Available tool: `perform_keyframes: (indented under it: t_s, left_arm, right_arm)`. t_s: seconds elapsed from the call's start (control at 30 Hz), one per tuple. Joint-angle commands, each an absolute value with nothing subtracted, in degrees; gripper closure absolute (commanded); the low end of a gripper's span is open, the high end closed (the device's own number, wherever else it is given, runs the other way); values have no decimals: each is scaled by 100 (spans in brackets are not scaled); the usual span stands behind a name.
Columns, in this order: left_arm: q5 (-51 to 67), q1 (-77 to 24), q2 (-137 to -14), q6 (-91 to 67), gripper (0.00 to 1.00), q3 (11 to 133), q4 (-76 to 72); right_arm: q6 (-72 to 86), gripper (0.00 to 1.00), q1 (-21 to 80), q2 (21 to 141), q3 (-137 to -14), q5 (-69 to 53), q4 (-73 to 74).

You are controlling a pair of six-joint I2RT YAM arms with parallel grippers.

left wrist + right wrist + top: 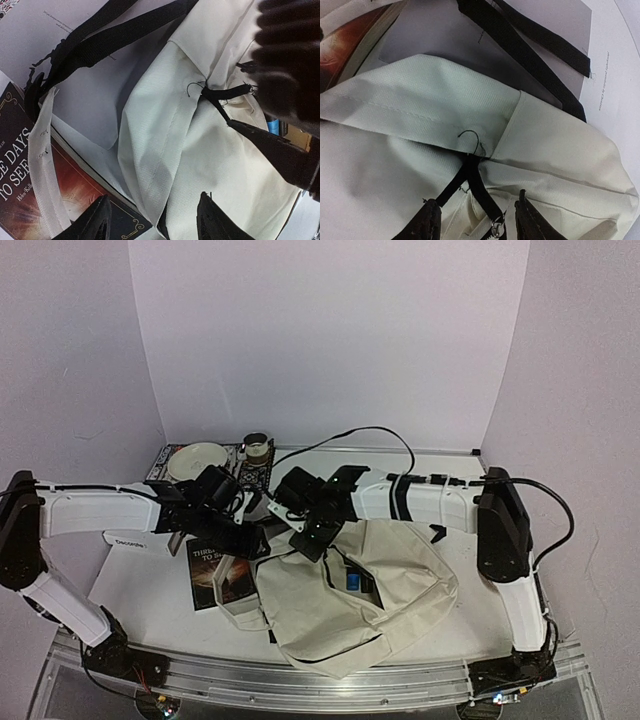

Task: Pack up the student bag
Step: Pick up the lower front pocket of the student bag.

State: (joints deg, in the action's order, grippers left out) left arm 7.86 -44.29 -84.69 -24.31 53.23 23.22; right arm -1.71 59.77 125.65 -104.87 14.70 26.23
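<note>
**Right gripper** [477, 200]: fingers spread, with a thin black zipper pull [472, 185] lying loose between them, not pinched.

**Left gripper** [154, 197]: fingers apart astride a raised fold of fabric. Whether they nip it cannot be told.

Both work at the mouth of the soft cream fabric backpack [390, 600], which lies slumped on the white table [140, 590], front and centre.

**Progress, by estimate:** early. One small blue item [353, 581] shows inside. A dark book with a red-orange cover [215, 575] lies half under the backpack's left edge. A white bowl [197, 460] and a mug wait by the far wall.

**Room:** the grippers crowd one another, black straps [520, 52] trail beyond the mouth, and barer tabletop lies to the right.
</note>
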Motion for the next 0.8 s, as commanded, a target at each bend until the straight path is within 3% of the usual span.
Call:
perform_keyframes:
  t_s: [0.0,0.23,0.4,0.63,0.77]
  left_arm:
    - [922,-4394,-8166,-2528,40,5227,2104]
    - [1002,-4392,-8041,-2566,40,5128,2110]
    - [1040,-4395,-7982,-2566,40,5095,2104]
    - [1083,-4393,-8034,-2532,40,5150,2107]
    - [1110,-4394,-8121,-2469,40,5259,2104]
  right_arm:
    - [-442,50,5922,12937,-10923,1641,2984]
    - [-494,53,5863,13361,-11251,1697,3070]
    - [-501,61,5841,13441,-11311,1626,3109]
    - [-478,91,5819,13246,-11243,1673,3190]
    - [-459,99,5820,12917,-11136,1634,3190]
